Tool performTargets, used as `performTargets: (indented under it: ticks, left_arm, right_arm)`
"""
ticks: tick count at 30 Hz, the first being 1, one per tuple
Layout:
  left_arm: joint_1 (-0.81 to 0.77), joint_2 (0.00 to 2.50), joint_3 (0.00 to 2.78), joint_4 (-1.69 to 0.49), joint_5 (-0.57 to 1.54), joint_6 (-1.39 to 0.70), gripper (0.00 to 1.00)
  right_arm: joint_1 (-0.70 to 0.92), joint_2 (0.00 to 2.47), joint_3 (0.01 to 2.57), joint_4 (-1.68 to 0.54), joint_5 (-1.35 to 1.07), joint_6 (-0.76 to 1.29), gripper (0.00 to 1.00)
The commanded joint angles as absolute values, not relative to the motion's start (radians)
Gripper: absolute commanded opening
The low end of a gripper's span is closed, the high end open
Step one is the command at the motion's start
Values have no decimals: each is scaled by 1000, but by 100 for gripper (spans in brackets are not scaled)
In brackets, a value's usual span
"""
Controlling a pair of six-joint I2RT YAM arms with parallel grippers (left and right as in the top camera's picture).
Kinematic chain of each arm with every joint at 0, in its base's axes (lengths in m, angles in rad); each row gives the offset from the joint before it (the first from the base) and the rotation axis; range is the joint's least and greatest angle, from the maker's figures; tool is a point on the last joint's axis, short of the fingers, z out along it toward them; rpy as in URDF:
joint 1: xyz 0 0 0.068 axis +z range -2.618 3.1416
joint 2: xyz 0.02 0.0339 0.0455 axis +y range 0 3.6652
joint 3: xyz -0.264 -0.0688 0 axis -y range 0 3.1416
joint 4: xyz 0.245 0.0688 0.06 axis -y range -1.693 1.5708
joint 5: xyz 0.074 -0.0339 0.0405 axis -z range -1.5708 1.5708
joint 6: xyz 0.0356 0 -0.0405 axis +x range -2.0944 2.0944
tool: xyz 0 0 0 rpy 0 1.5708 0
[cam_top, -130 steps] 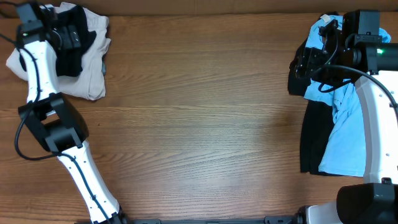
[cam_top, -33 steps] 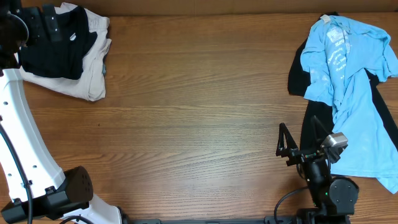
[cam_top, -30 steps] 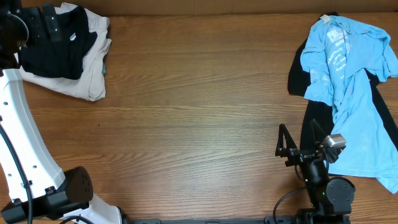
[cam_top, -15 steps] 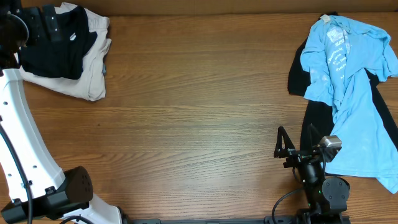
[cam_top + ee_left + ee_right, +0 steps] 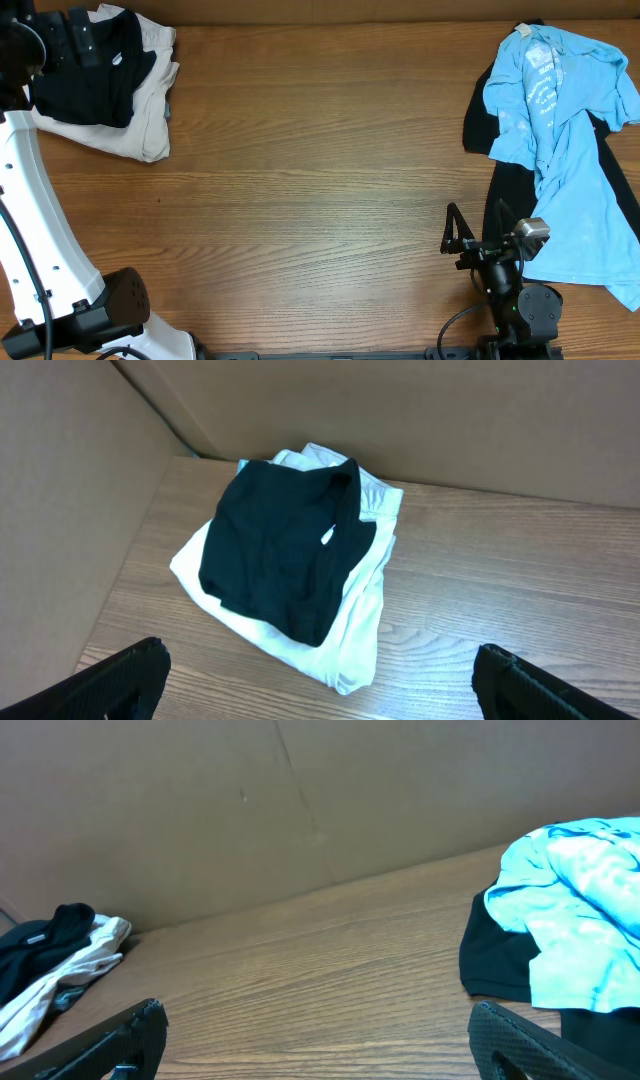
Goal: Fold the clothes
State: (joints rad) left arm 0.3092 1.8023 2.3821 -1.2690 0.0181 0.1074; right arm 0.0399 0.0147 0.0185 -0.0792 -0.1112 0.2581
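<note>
A folded black T-shirt [image 5: 90, 88] lies on folded beige trousers [image 5: 142, 125] at the back left; both show in the left wrist view, the shirt [image 5: 280, 550] on the trousers [image 5: 350, 645]. A light blue tee [image 5: 560, 130] with pale print lies crumpled over another black garment [image 5: 503, 235] at the right; the right wrist view shows the tee [image 5: 590, 890] and the black cloth [image 5: 500, 960]. My left gripper [image 5: 85, 28] [image 5: 320, 665] is open and empty, raised above the pile. My right gripper [image 5: 478, 228] [image 5: 320, 1020] is open and empty near the front edge, left of the black garment.
Brown cardboard walls [image 5: 450, 410] stand behind and left of the wooden table [image 5: 320, 180]. The left arm's white links [image 5: 30, 200] run along the left edge. The right arm's base [image 5: 515, 305] sits at the front edge.
Since 4.3 s ago the right arm has left the blue tee and pulled back to the front edge; the left gripper has lifted off the pile. In the last second almost nothing moves.
</note>
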Motion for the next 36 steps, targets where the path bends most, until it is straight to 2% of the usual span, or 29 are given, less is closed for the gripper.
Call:
performTargets:
  ticks: [1, 10, 17, 21, 29, 36]
  left_arm:
    - [313, 1806, 2386, -1271, 22, 119, 100]
    - [252, 1715, 2384, -1277, 22, 119, 100]
    - [149, 1510, 2302, -1279, 23, 119, 100]
    - [141, 1388, 2218, -1279, 23, 119, 100]
    - [142, 1101, 1874, -1271, 1, 124, 100]
    - [141, 859, 1466, -1080, 2, 118, 100]
  right_arm:
    - [46, 3, 8, -73, -98, 263, 100]
    - [46, 3, 8, -73, -98, 263, 100]
    - [46, 3, 8, -73, -98, 263, 100]
    - [46, 3, 8, -73, -98, 263, 100]
    - [46, 3, 8, -73, -98, 263, 100]
    - [46, 3, 8, -73, -98, 263, 100]
